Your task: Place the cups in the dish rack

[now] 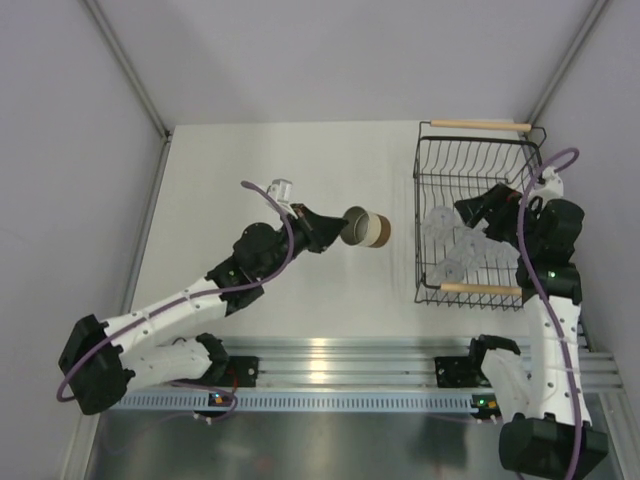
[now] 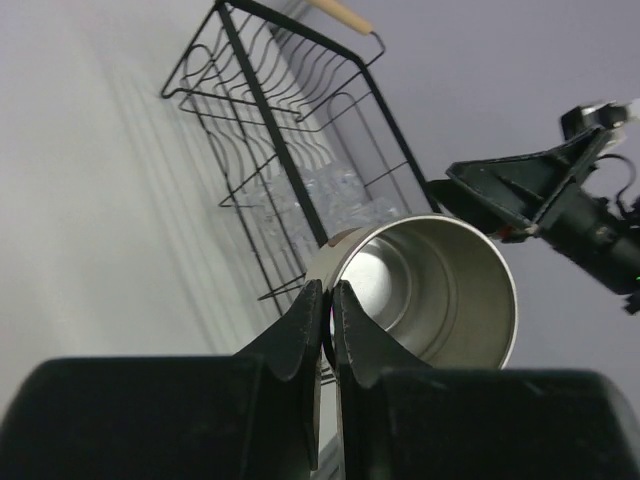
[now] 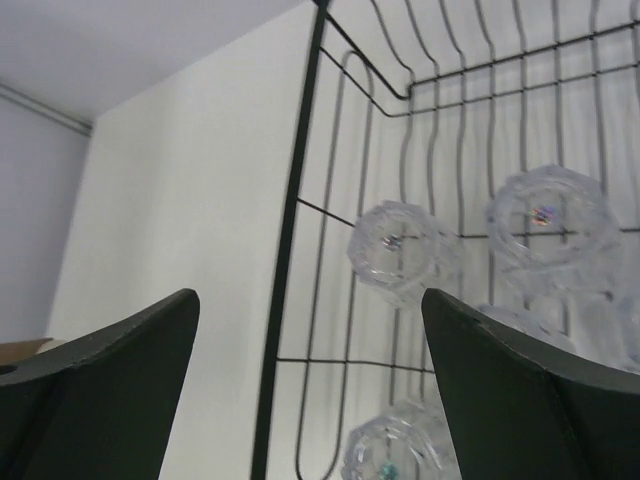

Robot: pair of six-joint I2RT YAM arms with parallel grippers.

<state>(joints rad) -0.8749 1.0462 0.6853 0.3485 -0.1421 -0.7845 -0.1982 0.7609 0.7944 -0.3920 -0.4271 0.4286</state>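
Observation:
My left gripper [image 1: 338,228] is shut on the rim of the short cup [image 1: 367,228], silver inside and tan outside. It holds the cup on its side above the table, just left of the black wire dish rack [image 1: 417,215]. In the left wrist view the fingers [image 2: 312,318] pinch the cup's wall [image 2: 440,290], with the rack [image 2: 290,130] beyond. My right gripper [image 1: 470,210] is open and empty over the rack. Its wrist view shows it [image 3: 308,300] above clear tumblers [image 3: 400,250] [image 3: 548,215] [image 3: 395,445] lying in the rack [image 3: 290,230]. Several clear tumblers [image 1: 452,245] show in the rack's near half.
The rack has a wooden handle at the far end [image 1: 480,125] and one at the near end [image 1: 482,290]. The right arm [image 2: 540,190] reaches over the rack. Grey walls close in the table on the left, right and far sides.

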